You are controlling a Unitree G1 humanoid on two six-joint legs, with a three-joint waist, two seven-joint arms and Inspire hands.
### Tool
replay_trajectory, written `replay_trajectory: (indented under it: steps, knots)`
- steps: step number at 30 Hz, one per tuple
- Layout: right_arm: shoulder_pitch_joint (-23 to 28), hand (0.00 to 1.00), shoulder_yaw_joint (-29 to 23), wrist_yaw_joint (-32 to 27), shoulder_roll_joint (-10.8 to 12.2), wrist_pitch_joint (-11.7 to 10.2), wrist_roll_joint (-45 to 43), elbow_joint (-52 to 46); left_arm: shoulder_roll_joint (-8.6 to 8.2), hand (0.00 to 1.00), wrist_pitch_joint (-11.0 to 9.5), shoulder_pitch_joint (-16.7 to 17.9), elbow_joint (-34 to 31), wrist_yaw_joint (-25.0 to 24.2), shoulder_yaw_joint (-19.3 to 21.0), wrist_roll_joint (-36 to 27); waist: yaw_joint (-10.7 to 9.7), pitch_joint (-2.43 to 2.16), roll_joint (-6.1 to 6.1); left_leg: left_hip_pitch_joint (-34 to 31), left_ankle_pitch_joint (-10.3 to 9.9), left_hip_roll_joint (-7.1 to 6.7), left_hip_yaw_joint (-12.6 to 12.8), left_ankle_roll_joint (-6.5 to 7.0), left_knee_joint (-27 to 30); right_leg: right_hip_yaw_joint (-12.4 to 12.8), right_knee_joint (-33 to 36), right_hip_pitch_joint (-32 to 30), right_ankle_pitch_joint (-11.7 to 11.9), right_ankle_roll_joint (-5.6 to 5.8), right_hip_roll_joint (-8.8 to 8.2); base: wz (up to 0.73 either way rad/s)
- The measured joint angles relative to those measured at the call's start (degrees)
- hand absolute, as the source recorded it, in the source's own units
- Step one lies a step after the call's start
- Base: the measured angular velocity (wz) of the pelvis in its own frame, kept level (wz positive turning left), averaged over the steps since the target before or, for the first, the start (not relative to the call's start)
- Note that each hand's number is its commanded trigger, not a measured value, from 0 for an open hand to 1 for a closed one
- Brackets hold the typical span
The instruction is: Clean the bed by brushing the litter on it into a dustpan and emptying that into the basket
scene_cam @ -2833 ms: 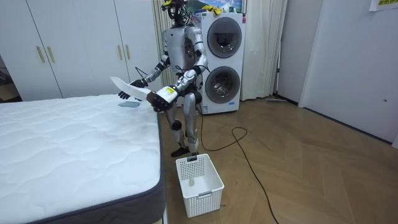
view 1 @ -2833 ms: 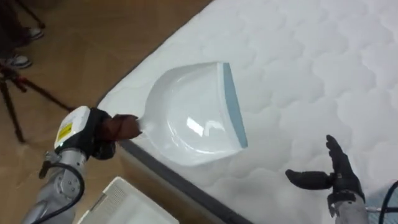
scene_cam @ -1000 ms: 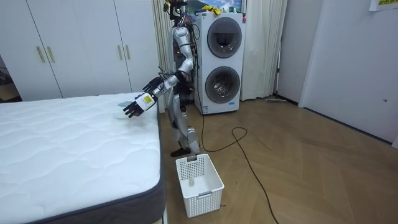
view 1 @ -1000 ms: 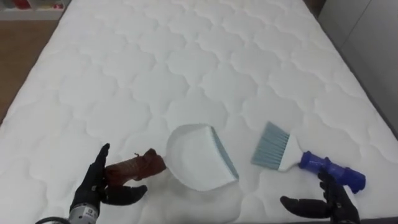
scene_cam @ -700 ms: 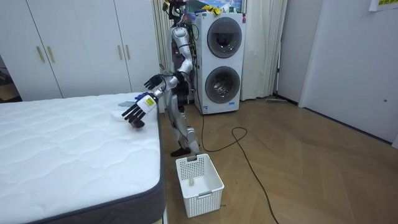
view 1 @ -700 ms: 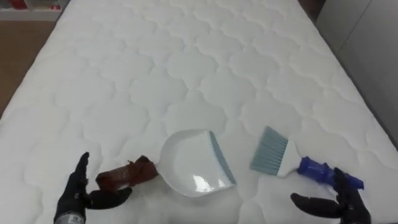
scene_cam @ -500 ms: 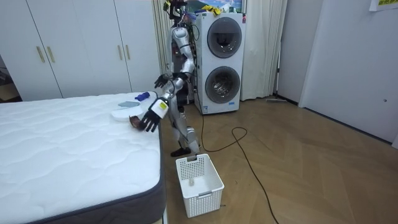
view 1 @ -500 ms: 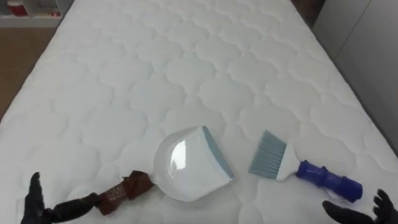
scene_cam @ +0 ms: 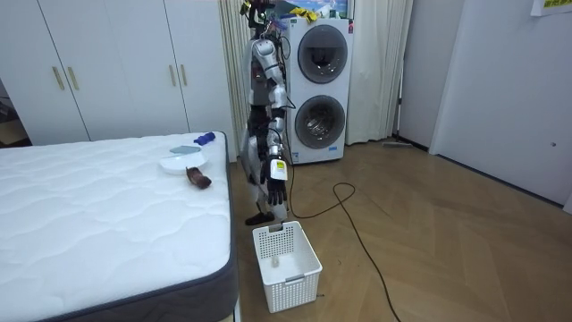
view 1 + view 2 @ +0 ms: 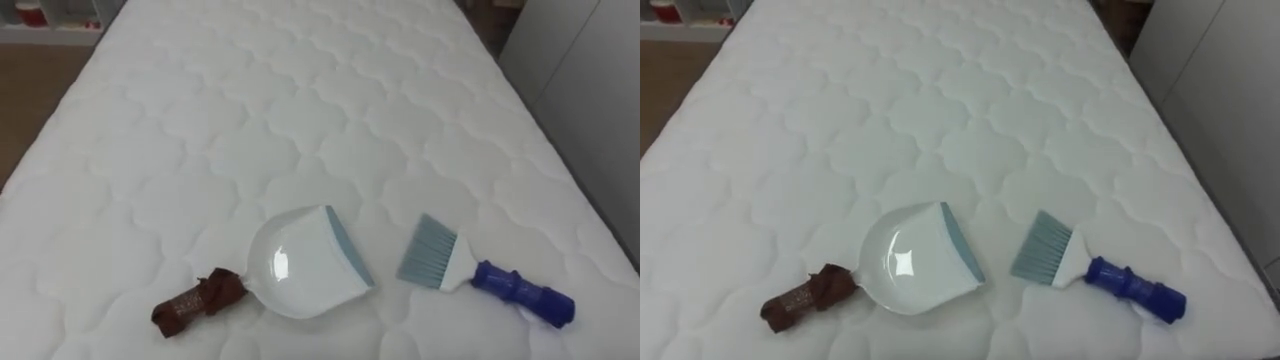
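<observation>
Bedroom w/ wooden floor (image 9: pixel 429 233), white wardrobe doors (image 9: pixel 107 63) along the back wall, and a stacked white washer-dryer pair (image 9: pixel 320 80) behind the robot. Bed is a bare white quilted mattress (image 10: pixel 300 100); no crumbs or scraps visible on it in the eye views.

On the mattress, near the robot's edge:
- round white plastic dustpan w/ grey-blue lip (image 10: pixel 295 265), lying flat, open side twd the robot's right; its brown handle (image 10: pixel 195 300) sticks out twd lower left.
- hand brush w/ blue ribbed handle & grey-blue bristles (image 10: pixel 470 275), just beside the pan on the robot's right, not touching it. Bristles point twd the pan's lip, handle twd lower right.

Room view: both tools sit at the bed corner closest to the robot.

Robot stands upright beside that corner, betw. bed & washer stack, apart from the mattress. Left hand (image 9: pixel 276 188) hangs at its side, holding nothing, spread open.

White slatted plastic basket (image 9: pixel 288 259) on the floor, in front of the robot's feet, near the bed's corner.
</observation>
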Motion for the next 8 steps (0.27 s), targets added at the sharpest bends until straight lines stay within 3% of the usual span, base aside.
replay_trajectory:
  steps: [4, 8]
  knots:
    - [-1.54, 0.0, 5.0, 5.12, 0.03, 2.45, -7.26, 1.29, -0.07, 0.0, 3.62, -0.5, 2.17, -4.32, -4.08, 4.25, 0.0, 0.02, 0.22, -0.72, 0.03, -0.33, 0.05, -0.03, -0.01, 0.13, 0.19, -0.85, 0.0, -0.02, 0.13, 0.0]
    - [-5.14, 0.0, 8.72, 8.87, 0.03, 3.19, -13.54, 3.9, -0.16, 0.0, 5.18, -2.55, 3.32, -8.19, -7.13, 6.91, 0.01, 0.04, 0.21, -0.89, 0.03, -0.3, 0.02, -0.02, 0.2, 0.03, 0.1, -0.91, 0.01, -0.03, 0.12, 0.0]
